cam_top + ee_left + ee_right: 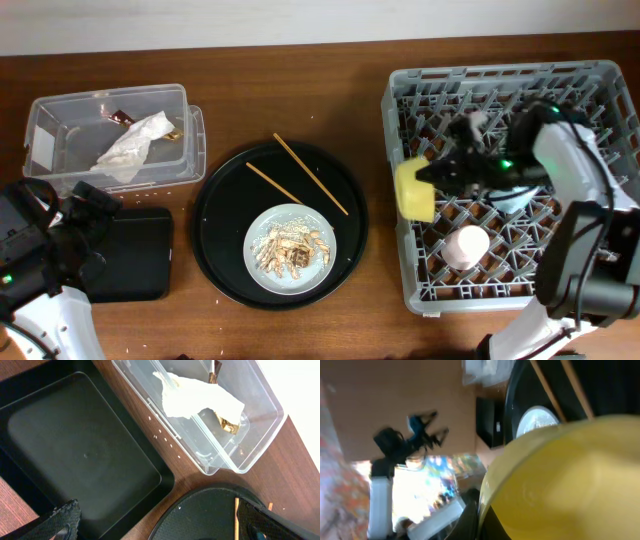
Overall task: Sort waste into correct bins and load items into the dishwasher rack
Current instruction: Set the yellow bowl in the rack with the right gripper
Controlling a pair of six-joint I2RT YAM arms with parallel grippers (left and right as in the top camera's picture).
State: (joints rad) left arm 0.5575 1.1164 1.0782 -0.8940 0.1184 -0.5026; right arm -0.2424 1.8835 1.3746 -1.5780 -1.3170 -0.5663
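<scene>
Gripping the yellow bowl [414,190] by its rim, the right gripper [432,176] is clamped on it and holds it tipped on edge. The bowl hangs at the left wall of the grey rack [480,75], and I cannot tell whether it touches the pegs. A pink cup [467,243] sits mouth down in the rack, near this gripper on the side toward the robot.

The left gripper [157,509] hangs released, its fingers [65,521] spread wide and holding nothing. Directly beneath it lies the shallow black tray [80,455]. Just beyond that is the clear tub [260,435], with a crumpled white napkin [200,397] and a gold-brown wrapper [227,424] inside. Off toward this gripper's right finger starts the round black tray [225,180], which carries two wooden chopsticks [310,175] and the grey-blue plate [258,232]. The plate is topped with beige-brown food scraps [290,250].
</scene>
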